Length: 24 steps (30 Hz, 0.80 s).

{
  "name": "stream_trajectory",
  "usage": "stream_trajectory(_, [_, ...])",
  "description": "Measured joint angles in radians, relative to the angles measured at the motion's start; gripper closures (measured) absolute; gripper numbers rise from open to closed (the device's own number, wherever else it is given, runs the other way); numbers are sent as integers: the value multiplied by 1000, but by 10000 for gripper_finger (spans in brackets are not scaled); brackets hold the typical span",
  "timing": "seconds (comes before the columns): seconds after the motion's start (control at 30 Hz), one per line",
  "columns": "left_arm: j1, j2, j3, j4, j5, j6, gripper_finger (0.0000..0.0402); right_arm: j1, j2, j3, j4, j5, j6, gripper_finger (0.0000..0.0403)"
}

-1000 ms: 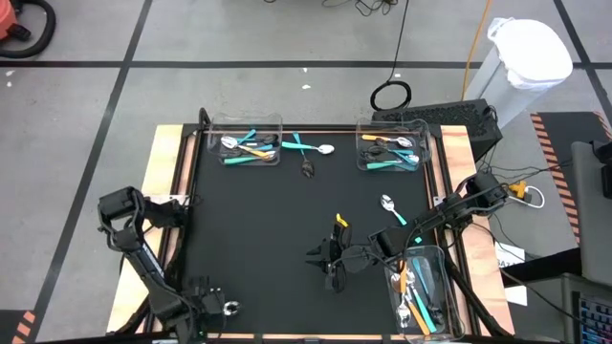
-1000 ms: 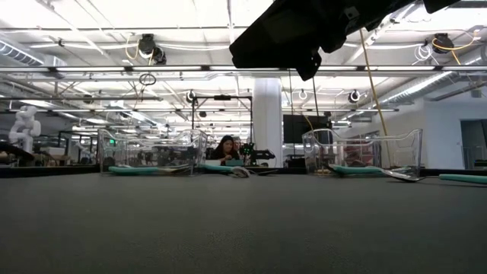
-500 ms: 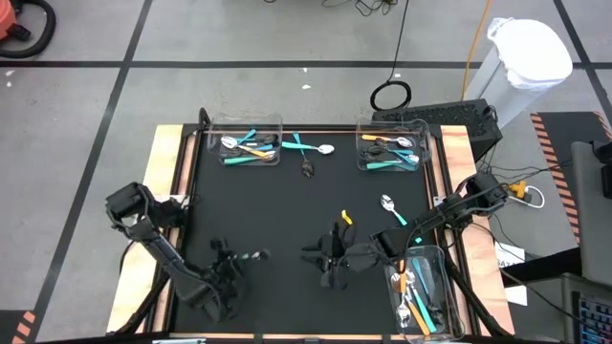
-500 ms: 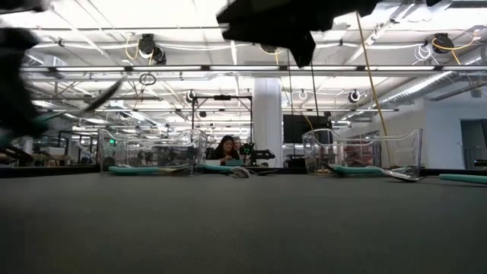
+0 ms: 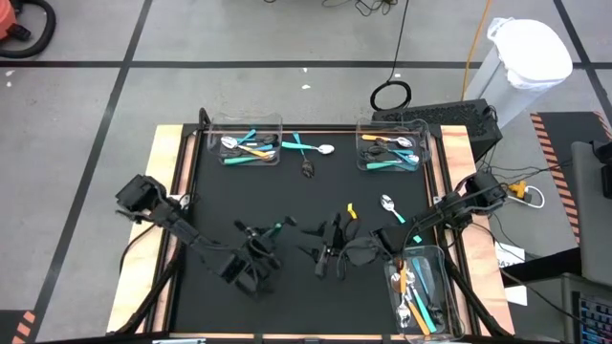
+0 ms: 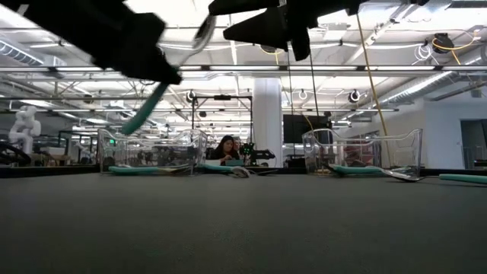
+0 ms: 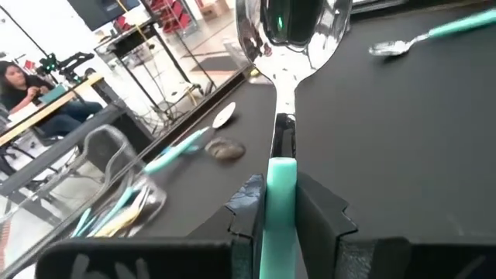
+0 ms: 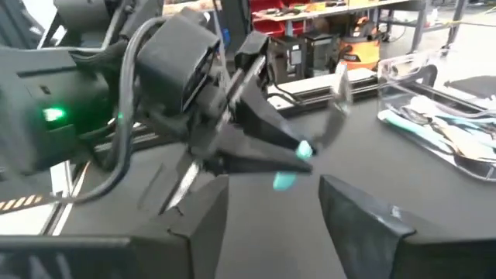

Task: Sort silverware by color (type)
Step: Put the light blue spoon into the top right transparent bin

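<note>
My left gripper (image 5: 266, 239) hovers over the table's middle, shut on a teal-handled spoon (image 7: 284, 93) with a silver bowl (image 6: 204, 30). My right gripper (image 5: 323, 252) faces it from the right, open, with nothing between its fingers (image 8: 271, 225). It looks straight at the left gripper and the spoon (image 8: 294, 164). On the table lie loose silverware: a teal-handled spoon (image 5: 308, 146), a small dark piece (image 5: 307, 170) and a silver spoon (image 5: 390, 204). More silverware lies inside the three clear bins. My left gripper pinches the spoon's teal handle (image 7: 280, 203) between its two fingers. The handle lies along the fingers, and the bowl (image 7: 291, 31) sticks out past the fingertips. The spoon is lifted clear of the table and tilted, teal end (image 6: 141, 118) low, bowl high.
Clear bins stand at the far left (image 5: 246, 145), the far right (image 5: 390, 151) and the near right corner (image 5: 421, 291). The black mat (image 5: 229, 191) is bordered by a wooden rim. People sit at benches beyond the far edge (image 6: 226, 148).
My left arm has swung from the table's near left corner toward the middle, carrying the spoon up and toward my right gripper. The right gripper has drifted a little toward the far edge and stayed open.
</note>
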Motion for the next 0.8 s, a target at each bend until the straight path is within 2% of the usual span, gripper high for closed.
stream_trajectory(0.13, [40, 0, 0, 242, 33, 309, 342, -28, 0, 0, 29, 6, -8, 182])
stream_trajectory(0.2, [51, -2, 0, 347, 68, 457, 341, -41, 0, 0, 29, 49, -4, 180])
stream_trajectory(0.3, [56, -2, 1, 442, 87, 592, 341, -60, 0, 0, 31, 106, -2, 186])
stream_trajectory(0.53, [61, -2, 1, 470, 87, 636, 341, -60, 0, 0, 2, 113, 13, 226])
stream_trajectory(0.67, [61, -2, 1, 469, 83, 636, 341, -29, -20, 0, -14, 269, -69, 235])
stream_trajectory(0.8, [61, -2, 1, 462, 55, 635, 341, 11, -92, 0, -65, 412, -191, 228])
